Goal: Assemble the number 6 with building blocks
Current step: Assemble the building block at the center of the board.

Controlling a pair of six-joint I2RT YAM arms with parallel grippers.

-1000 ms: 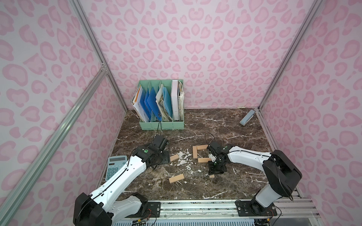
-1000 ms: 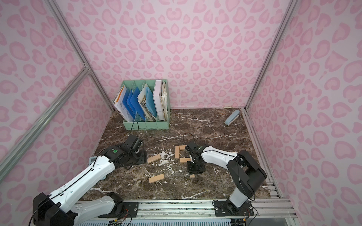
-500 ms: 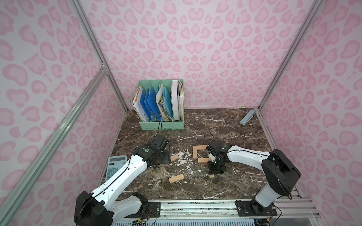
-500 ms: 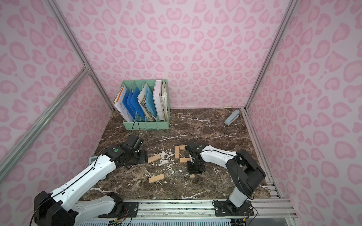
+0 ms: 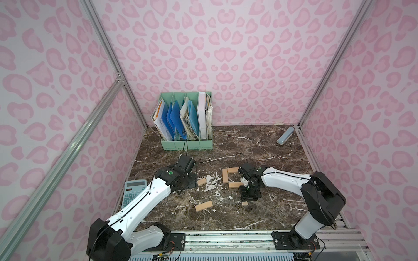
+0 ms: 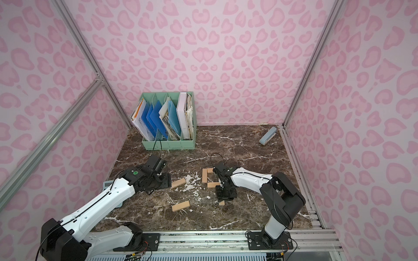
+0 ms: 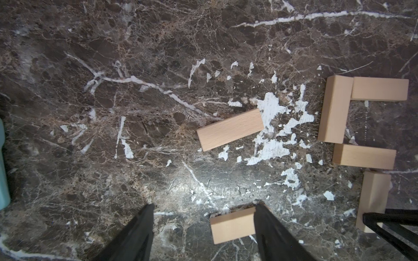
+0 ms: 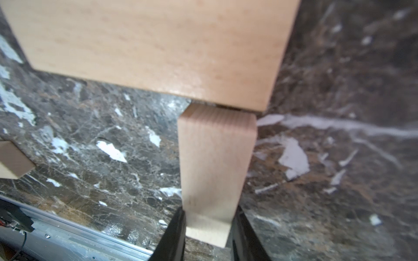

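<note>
Right wrist view: the right gripper (image 8: 208,209) pinches a tan wooden plank (image 8: 214,162) across its narrow width, fingers (image 8: 172,237) closed on the end nearest the robot. The plank's far end meets the middle bar (image 8: 158,45) of the unfinished number 6 (image 6: 204,176), with only a thin shadow between them.

Nearest the robot's base in both top views, one loose plank (image 5: 203,206) lies flat on the marble-patterned table (image 5: 271,203), well apart from the figure. Above the table, the left gripper (image 7: 203,205) hangs empty, its fingers (image 7: 135,232) spread wide. A second loose plank (image 5: 202,182) lies tilted just beside it. A grey calculator (image 5: 133,192) sits at the table's left edge.

Beyond the middle bar, the left upright (image 5: 224,175) and the top bar (image 5: 233,170) touch at the corner. Farthest back are a green file organiser (image 5: 186,143) and a grey-blue stapler (image 5: 285,135), near the rear wall.

The planks look light, rigid and smooth-faced. They should take a firm pinch without damage, but will likely skate on the glossy top if nudged. The sensible hold is across the short width near mid-length. An end grip, as here, may let the free end swing off line.
</note>
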